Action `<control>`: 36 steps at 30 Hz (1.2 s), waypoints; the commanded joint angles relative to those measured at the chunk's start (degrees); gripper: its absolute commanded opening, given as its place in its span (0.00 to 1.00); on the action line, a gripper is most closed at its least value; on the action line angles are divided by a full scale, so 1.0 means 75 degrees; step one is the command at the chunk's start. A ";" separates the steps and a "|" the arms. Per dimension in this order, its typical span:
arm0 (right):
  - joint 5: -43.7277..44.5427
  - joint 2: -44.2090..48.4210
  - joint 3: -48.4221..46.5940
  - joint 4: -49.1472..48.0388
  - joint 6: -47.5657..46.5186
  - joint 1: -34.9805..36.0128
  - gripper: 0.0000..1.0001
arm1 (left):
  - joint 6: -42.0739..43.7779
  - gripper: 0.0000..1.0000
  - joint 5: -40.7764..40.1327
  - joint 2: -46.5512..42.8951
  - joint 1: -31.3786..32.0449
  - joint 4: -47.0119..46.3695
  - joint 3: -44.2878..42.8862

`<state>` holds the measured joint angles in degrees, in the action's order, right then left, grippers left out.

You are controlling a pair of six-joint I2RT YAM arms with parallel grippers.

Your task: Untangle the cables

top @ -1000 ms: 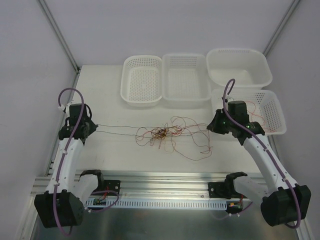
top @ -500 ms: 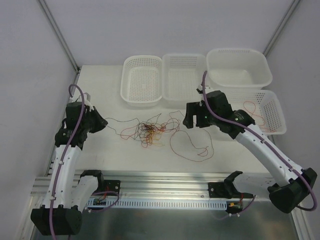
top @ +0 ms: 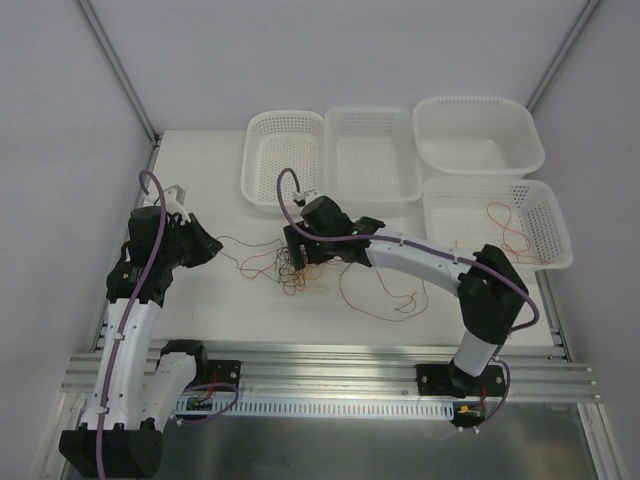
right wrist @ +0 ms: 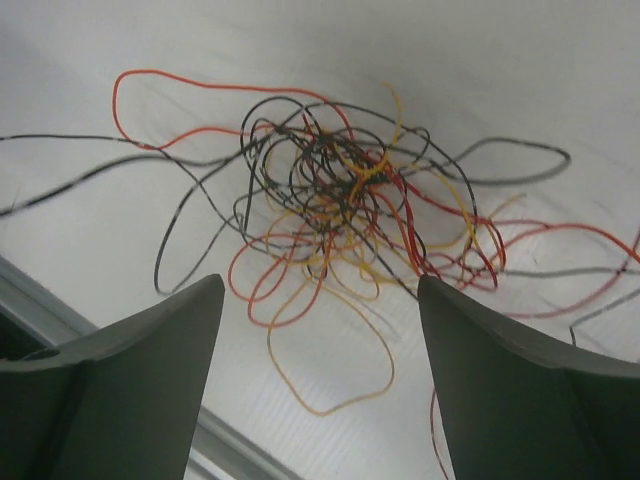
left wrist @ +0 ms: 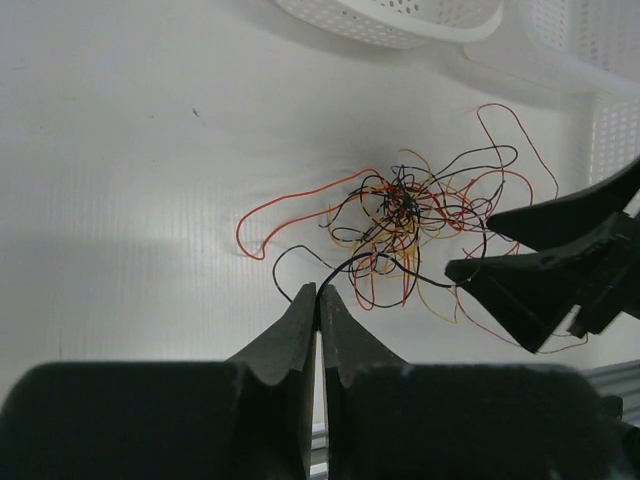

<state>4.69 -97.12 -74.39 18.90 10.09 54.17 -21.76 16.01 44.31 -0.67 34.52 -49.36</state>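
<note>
The cables (top: 297, 266) form a small knotted clump of black, red, orange and dark red wires on the white table, with loose loops trailing to the right (top: 385, 298). My left gripper (top: 207, 246) sits left of the clump, shut on a black cable (left wrist: 345, 265) that leads into the tangle (left wrist: 405, 205). Its closed tips (left wrist: 320, 293) pinch that strand. My right gripper (top: 292, 248) hovers directly over the clump, open, nothing between its fingers (right wrist: 320, 290); the tangle (right wrist: 340, 190) lies just beyond them. One red cable (top: 503, 222) lies in the right front basket.
Several white perforated baskets stand along the back and right: one (top: 285, 160), a second (top: 372, 155), a deeper tub (top: 478, 130) and the front right one (top: 545, 215). The aluminium rail (top: 330, 375) runs along the near edge.
My right gripper opened, letting go of the tangle's strands, and swung left to above the clump. The taut strands went slack and the clump bunched up. The left gripper shifted slightly right.
</note>
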 commanded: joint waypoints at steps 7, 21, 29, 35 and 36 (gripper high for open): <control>0.0066 -0.2224 -0.1366 -0.1114 -0.1216 -0.0004 0.80 | -0.0087 0.00 -0.0306 -0.0178 0.0065 0.0213 -0.0203; 0.0079 0.0583 0.0800 -0.0142 -0.1801 -0.0718 0.01 | 0.0323 0.00 -0.4617 0.0758 -0.0133 0.0835 -0.1152; -0.1197 0.3934 0.1575 0.1277 -0.1931 -0.2861 0.01 | 0.0241 0.00 -0.5299 0.1907 -0.1175 0.0718 -0.1364; -0.2768 0.5542 0.1166 0.1816 -0.1791 -0.4701 0.01 | -0.0356 0.00 -0.4222 0.2364 -0.2452 0.0226 -0.0919; -0.3199 0.5601 0.1095 0.1851 -0.1721 -0.4901 0.01 | -0.0403 0.00 -0.4128 0.2469 -0.2500 0.0179 -0.0872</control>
<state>-15.22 -56.86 -63.66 27.24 -2.15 23.22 -23.68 -11.33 61.32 -15.18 38.68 -57.19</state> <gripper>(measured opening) 0.045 0.008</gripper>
